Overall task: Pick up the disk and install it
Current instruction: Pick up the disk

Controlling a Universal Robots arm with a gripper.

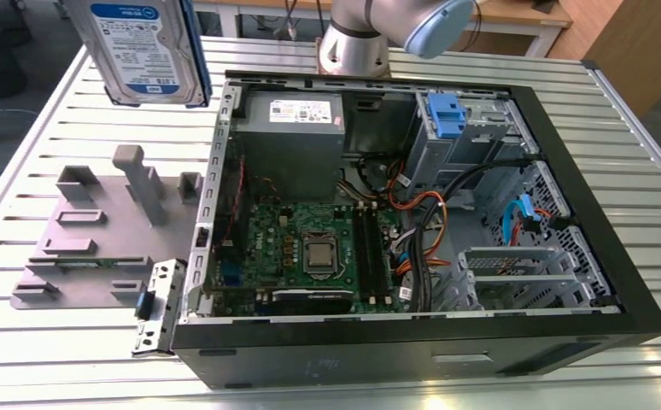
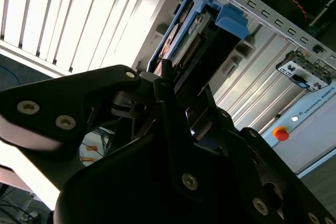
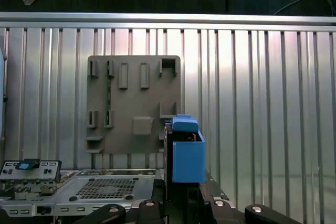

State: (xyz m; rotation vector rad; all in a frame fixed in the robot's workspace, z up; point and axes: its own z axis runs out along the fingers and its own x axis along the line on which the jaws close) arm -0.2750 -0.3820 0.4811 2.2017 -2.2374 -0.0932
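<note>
The disk (image 1: 146, 49) hangs upright in the air at the exterior view's upper left, its blue-and-white label facing the camera and a blue bracket along its edge. It is above the slatted table, beside the open computer case (image 1: 604, 282) and beyond the grey fixture plate (image 1: 85, 248). In the second wrist view my gripper (image 2: 181, 83) is shut on the disk (image 2: 191, 27), its black fingers (image 2: 167, 85) clamping the upper end. In the first wrist view the disk (image 3: 187, 153) stands edge-on above the fixture plate (image 3: 134, 100).
Inside the case are a grey power supply (image 1: 290, 141), a green motherboard (image 1: 307, 248), loose cables and a metal drive cage with a blue tab (image 1: 445, 115). The arm's base (image 1: 356, 47) stands behind the case. A small metal bracket (image 1: 156, 303) leans at the case's front corner.
</note>
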